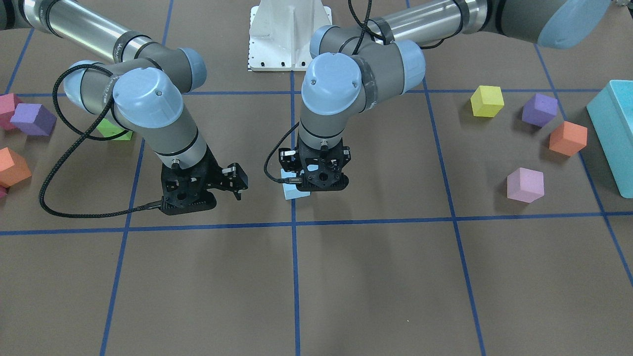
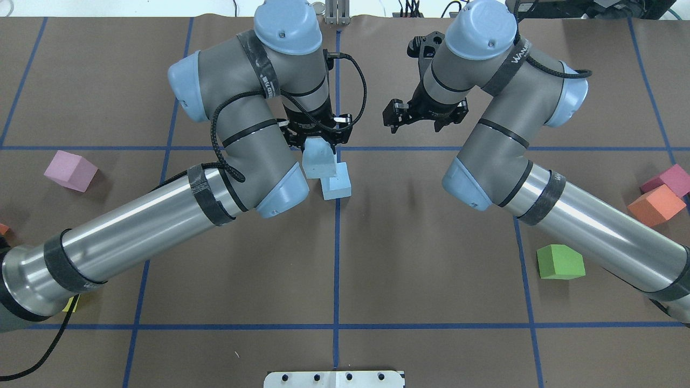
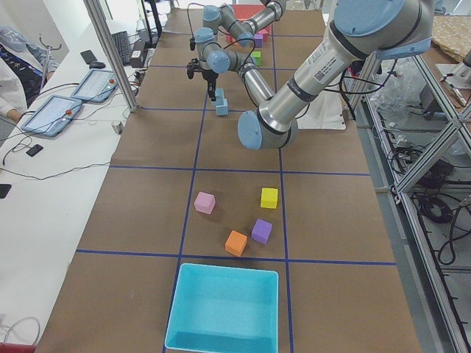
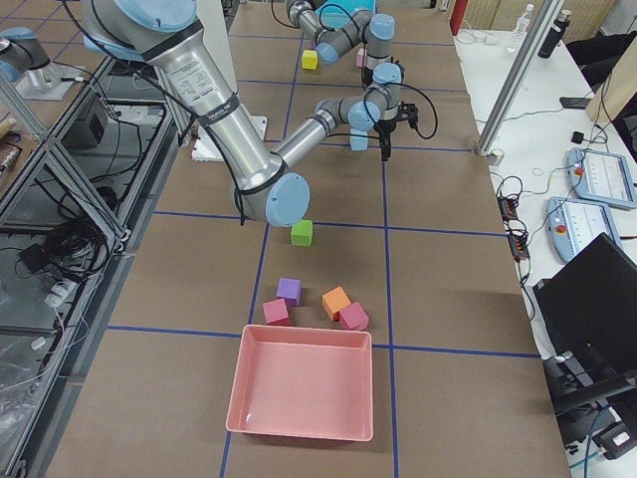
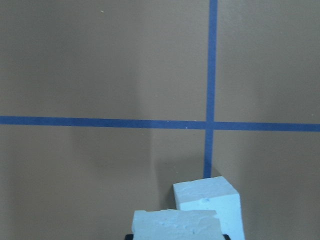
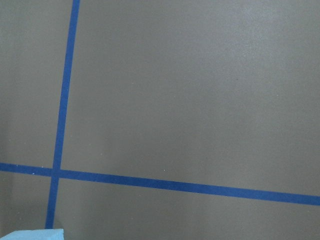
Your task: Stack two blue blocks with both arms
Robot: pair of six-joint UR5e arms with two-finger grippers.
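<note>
Overhead, the left gripper (image 2: 319, 146) sits just above the frame's centre, its jaws clamped on the sides of the held blue block (image 2: 319, 163). The resting blue block (image 2: 337, 187) lies on the brown paper table (image 2: 431, 280) just below and right of it, and their corners overlap in that view. The left wrist camera adds what the overhead cannot: the held cube's grainy foam top fills the bottom edge, and the resting cube sits beyond it to the right, beside a crossing of blue tape lines (image 5: 207, 124). The left side view sets the two cubes one above the other, slightly offset; whether they touch I cannot tell. The front-facing camera hides nearly all of the held cube behind the black gripper body, so mostly the lower cube's pale face peeks out. Both cubes are matte, sky-blue, square-edged foam. The right gripper (image 2: 418, 123) hangs right of centre in the upper part of the overhead frame, apart from both cubes, its jaws spread with nothing between them. Its wrist camera catches only a sliver of pale blue at the lower left corner
</note>
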